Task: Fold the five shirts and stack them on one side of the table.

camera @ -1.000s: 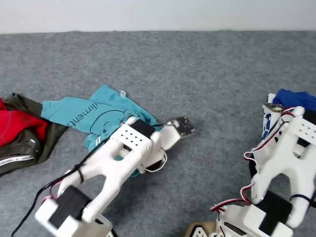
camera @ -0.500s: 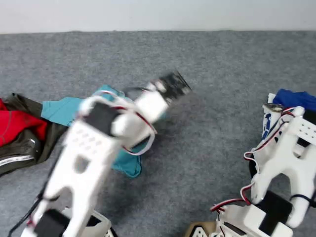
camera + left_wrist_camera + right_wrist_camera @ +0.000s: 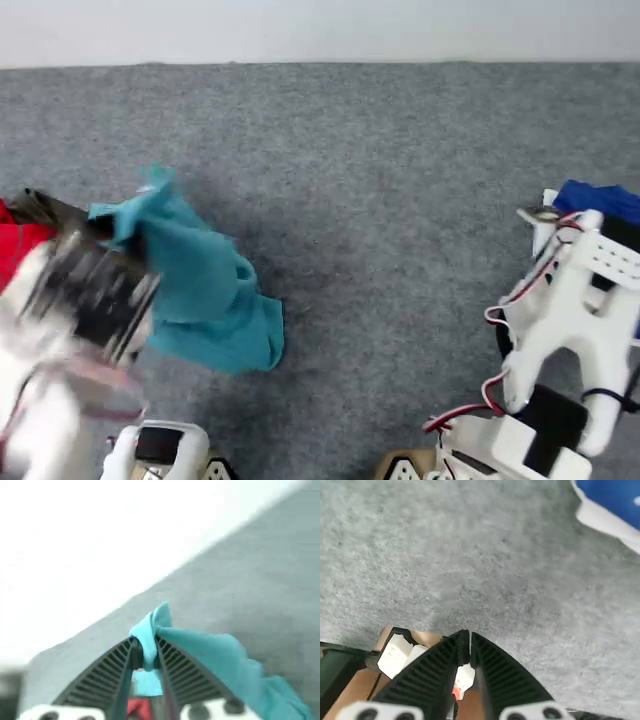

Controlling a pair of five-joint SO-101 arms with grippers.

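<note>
A teal shirt hangs bunched at the left of the grey table, lifted by one end. My left gripper is shut on a fold of that teal shirt; in the high view its arm is a blur at the left edge. A red shirt and a dark olive one lie behind it at the far left. At the right edge lies a blue and white shirt, also seen as a blue shirt. My right gripper is shut on nothing, low over the table's near edge.
The grey felt table stretches open across the middle and back. A white wall runs behind it. Below the right gripper lie a brown board and a white connector.
My left arm swung from the table's middle back to the far left, dragging and lifting the teal shirt, now bunched. The right arm shifted only slightly.
</note>
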